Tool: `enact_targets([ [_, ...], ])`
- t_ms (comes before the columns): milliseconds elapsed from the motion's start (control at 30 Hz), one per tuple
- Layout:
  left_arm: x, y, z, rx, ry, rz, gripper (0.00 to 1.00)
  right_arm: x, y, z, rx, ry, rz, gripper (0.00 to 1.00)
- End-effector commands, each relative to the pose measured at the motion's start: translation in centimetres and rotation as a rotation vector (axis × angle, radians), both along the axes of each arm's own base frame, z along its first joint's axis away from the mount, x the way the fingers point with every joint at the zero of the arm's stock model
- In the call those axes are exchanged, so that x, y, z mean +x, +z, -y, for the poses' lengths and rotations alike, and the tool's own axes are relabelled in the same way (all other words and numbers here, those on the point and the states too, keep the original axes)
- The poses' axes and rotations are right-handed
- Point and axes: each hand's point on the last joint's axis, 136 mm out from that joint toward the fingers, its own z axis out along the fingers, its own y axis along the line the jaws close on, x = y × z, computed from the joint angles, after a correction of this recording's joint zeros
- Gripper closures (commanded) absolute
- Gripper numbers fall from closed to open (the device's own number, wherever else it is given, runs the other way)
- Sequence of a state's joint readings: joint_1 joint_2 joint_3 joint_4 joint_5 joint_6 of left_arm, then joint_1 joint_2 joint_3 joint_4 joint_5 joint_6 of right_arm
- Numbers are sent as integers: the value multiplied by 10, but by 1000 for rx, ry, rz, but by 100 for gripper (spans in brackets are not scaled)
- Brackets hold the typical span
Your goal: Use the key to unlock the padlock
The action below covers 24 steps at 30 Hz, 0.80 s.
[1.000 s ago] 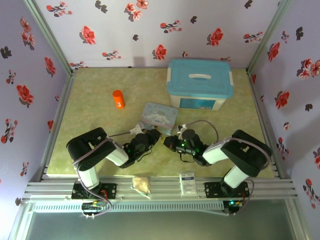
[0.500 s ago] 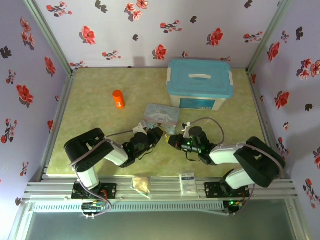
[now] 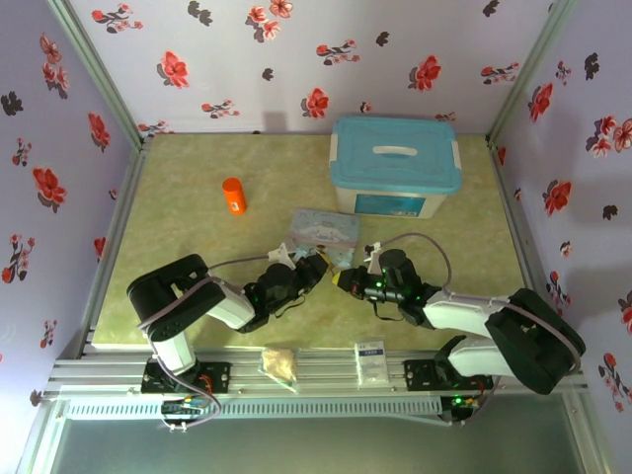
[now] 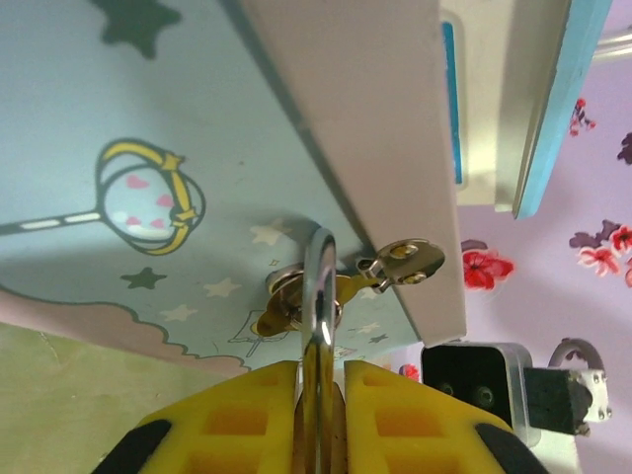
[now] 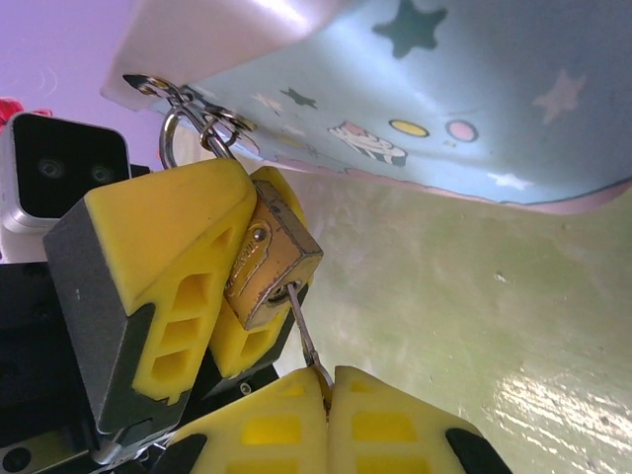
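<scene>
Padlock of scuffed brass meets a thin metal key

A padlock of scuffed, dull-sheened brass is being shown, and its shackle is being seen as bright polished metal. A thin key of plain grey metal is being shown. Yellow pads are being seen as matt moulded plastic. Light is being reflected by a smooth printed tin and, faintly, by the mottled green table.
</scene>
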<state>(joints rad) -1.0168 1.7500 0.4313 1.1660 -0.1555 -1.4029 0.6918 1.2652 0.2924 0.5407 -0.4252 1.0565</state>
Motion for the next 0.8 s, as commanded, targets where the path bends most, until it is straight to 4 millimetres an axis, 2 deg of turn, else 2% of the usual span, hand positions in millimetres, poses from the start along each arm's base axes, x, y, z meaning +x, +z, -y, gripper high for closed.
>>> enact_targets([
  [0, -44, 11, 32, 6, -244, 68, 100, 23, 43, -6, 90, -41, 88, 100],
  [200, -49, 18, 37, -32, -292, 120, 100, 30, 52, -4, 176, -54, 51, 100],
  [333, -51, 31, 40, -57, -307, 151, 100, 34, 51, -6, 210, -48, 45, 100],
  [533, -54, 48, 40, -108, -318, 153, 100, 43, 50, 3, 255, -46, 46, 100],
  [667, -56, 64, 40, -143, -325, 174, 100, 42, 40, 7, 207, -33, 55, 100],
  [767, -57, 66, 41, -155, -333, 165, 100, 43, 41, 14, 200, -39, 74, 100],
])
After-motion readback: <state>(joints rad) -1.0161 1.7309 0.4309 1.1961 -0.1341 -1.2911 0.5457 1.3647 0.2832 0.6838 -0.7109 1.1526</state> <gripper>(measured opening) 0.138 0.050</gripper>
